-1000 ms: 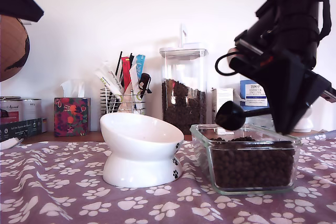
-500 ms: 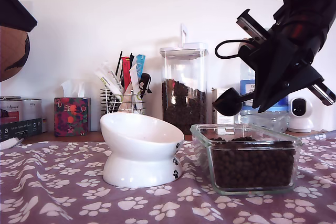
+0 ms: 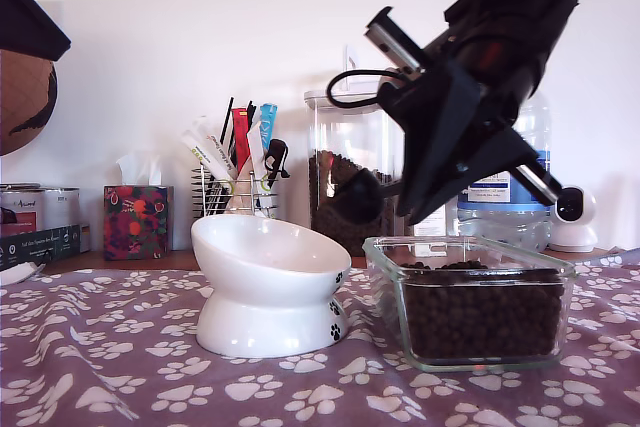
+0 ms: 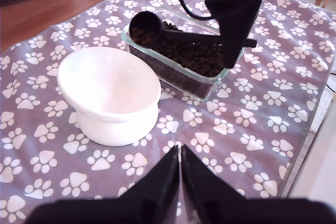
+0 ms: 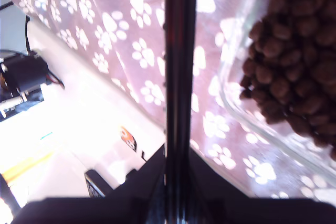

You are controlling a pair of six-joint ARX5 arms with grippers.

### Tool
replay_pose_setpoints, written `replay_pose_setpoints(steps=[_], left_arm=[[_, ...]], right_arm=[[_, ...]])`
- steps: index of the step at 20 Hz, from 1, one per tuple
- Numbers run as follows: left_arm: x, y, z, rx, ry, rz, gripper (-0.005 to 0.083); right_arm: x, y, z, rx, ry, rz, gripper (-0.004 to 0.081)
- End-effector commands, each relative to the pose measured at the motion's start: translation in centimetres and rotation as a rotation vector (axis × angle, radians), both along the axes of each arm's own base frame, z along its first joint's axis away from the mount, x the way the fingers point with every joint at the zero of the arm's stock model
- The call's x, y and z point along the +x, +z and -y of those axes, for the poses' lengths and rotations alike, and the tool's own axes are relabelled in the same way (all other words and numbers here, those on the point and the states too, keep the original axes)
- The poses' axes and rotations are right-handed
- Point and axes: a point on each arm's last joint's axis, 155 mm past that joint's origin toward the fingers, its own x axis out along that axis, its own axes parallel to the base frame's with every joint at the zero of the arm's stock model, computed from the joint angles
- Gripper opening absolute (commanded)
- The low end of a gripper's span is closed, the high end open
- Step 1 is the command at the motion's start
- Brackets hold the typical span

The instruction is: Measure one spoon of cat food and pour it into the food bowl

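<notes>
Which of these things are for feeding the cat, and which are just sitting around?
For the job: spoon, held in my second pincer; cat food; glass dish; food bowl.

Just sitting: tissue box, pen holder, tall jar, water bottle.

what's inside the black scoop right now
The spoon held by my second tool carries brown cat food in its cup, seen in the first wrist view. How deep the fill goes cannot be seen.

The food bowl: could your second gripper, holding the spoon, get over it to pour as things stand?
Probably yes. My second gripper holds the spoon in the air between the glass dish and the food bowl, and nothing stands between them.
</notes>
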Motion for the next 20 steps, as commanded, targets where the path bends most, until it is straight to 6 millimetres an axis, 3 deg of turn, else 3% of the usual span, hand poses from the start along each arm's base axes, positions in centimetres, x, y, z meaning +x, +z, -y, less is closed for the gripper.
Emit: replay_pose_setpoints(steps=[1,8,11,20], left_arm=[[0.0,0.3,0.1,-0.007,0.001,0.007,-0.0022],[-0.2,0.0,0.0,-0.001,-0.001,-0.007,-0.0022],[-0.2,-0.1,0.0,0.000,-0.001,-0.010,-0.0022],[-0.3,-0.3,-0.1,-0.020,0.023,-0.054,-0.0022]], right_arm=[[0.1,0.1,-0.7,-0.001,-0.016,0.011,-0.0013],[3.0,1.3,-2.7,-0.108,-0.044,0.186,-0.0013],[2.9,1.5,-3.1,-0.139,-0.019,0.221,-0.0013],[1.9,-0.2,-1.3,-0.326,0.051,0.278,-0.0013]])
